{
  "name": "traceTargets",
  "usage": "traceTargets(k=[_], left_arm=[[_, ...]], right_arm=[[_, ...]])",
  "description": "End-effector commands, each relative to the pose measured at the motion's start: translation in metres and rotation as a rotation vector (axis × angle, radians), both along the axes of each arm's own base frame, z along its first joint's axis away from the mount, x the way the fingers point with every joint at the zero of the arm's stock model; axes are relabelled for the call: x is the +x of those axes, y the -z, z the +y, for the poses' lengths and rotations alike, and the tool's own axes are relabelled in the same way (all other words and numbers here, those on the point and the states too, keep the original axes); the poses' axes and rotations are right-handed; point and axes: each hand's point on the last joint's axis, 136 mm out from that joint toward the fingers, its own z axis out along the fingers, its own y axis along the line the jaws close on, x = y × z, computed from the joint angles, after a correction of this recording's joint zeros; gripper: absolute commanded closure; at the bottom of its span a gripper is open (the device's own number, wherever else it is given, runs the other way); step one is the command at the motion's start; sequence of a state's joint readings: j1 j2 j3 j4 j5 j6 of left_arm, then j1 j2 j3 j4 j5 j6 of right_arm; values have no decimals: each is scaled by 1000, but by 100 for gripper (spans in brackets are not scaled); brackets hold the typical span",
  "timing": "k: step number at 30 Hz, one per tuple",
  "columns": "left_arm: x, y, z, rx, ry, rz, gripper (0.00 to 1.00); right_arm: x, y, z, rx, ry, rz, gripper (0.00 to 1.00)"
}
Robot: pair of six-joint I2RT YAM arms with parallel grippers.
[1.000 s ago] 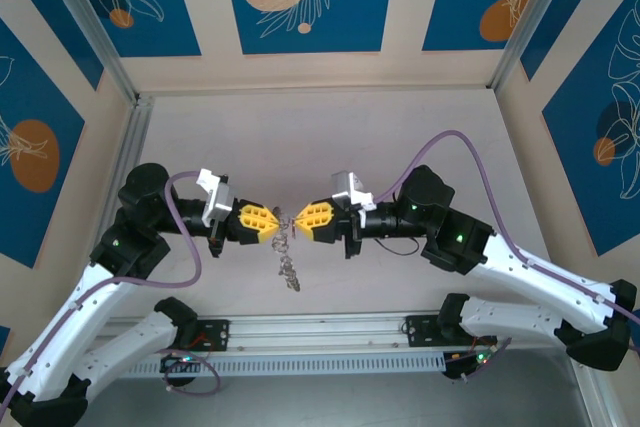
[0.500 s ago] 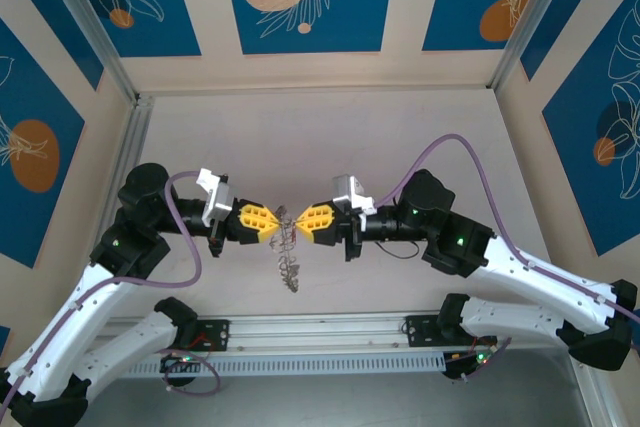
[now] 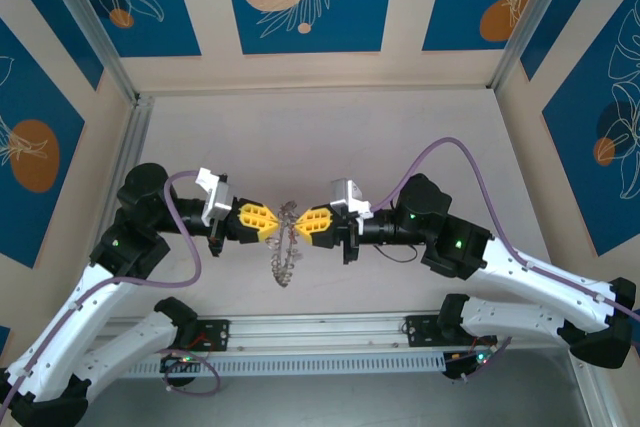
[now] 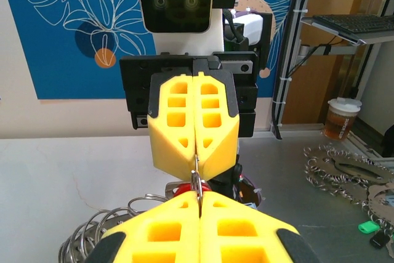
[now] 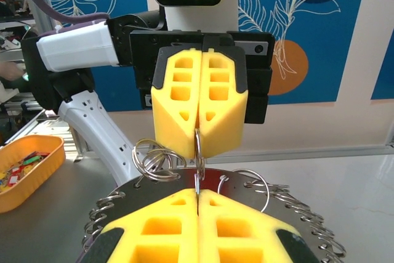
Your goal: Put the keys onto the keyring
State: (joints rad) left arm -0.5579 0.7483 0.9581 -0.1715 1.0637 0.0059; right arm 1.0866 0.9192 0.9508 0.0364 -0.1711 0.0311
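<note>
The keyring (image 3: 284,252) is held above the counter (image 3: 420,137), its thin wire pinched by both the closed left pincer (image 3: 272,228) and the closed right pincer (image 3: 302,224), whose tips almost touch. A red key head (image 4: 184,188) is glimpsed just beneath. Should either grip be eased or the arms be pulled unevenly, the wire could be lost and the bunch dropped.

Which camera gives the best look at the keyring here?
Right wrist: the keyring is close up, its wire loops and silvery fringe spread between the left pincer and right pincer. Top external shows the whole bunch small, dangling between the pincers. Left wrist catches a few loops low left.
</note>
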Motion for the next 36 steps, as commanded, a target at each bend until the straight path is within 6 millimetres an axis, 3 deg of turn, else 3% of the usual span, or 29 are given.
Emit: traceTargets(k=[1,36], left_arm=[[-2,-11,4,-33,-5,-54,100],[0,-12,4,-37,-14,-54,100]], right_arm=[[3,-4,-3,19,36,-31,100],[-6,-10,-2,53,0,-44,100]])
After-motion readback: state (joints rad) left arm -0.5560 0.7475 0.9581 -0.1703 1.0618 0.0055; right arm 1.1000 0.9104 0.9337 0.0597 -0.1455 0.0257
